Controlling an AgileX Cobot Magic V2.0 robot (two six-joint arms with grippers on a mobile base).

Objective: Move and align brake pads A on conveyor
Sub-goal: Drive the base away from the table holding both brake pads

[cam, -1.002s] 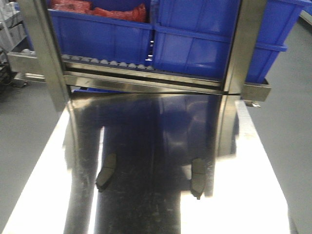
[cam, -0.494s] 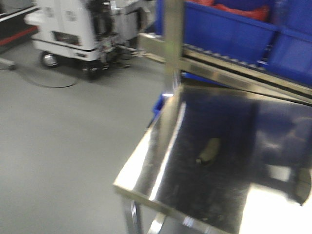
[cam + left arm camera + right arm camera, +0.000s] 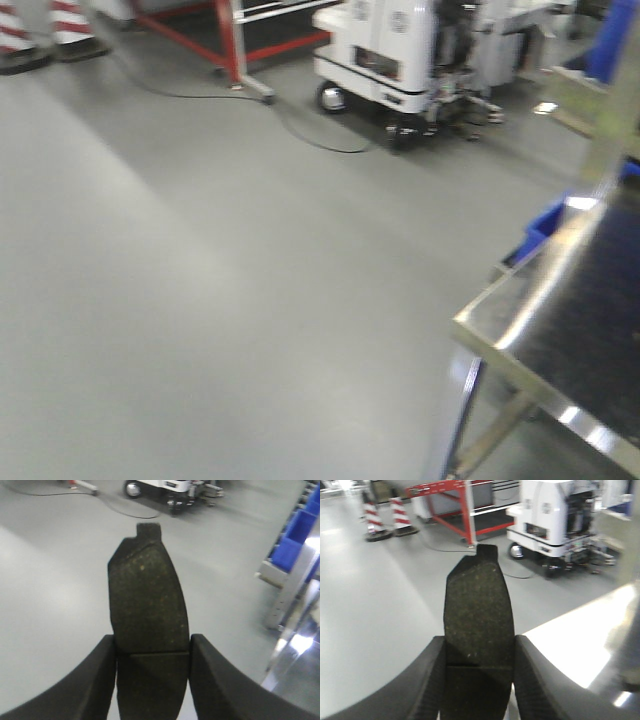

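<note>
The left wrist view shows the left hand (image 3: 152, 647) clamped on a brake pad (image 3: 148, 585). Its two dark, curved fingers (image 3: 95, 675) press against the pad's long edges. A groove crosses the pad just below the fingertips. The pad is dark grey and speckled. It points lengthwise away from the camera, with a small tab at its far end. It is held in the air, with the grey floor (image 3: 50, 580) behind it. At the right edge are blue bins (image 3: 300, 530) on a metal rack. A corner of the shiny steel surface (image 3: 300, 685) shows at the lower right.

The right wrist view shows the right hand (image 3: 479, 650) closed in the same way on a second brake pad (image 3: 479, 605). This pad also has its tab at the far end and a groove near the fingertips. It too is held in the air, over the floor near the bright edge of the steel surface. Further back stand a red metal frame (image 3: 468, 515), two red-and-white striped cones (image 3: 400, 515) and a white wheeled machine (image 3: 545, 510).

The front view is blurred. Most of it is open floor, with the white wheeled machine at the top and a dark cable (image 3: 320, 140) lying beside it. One corner of the surface juts in from the right, and a blue bin (image 3: 545, 225) sits just beyond it.
</note>
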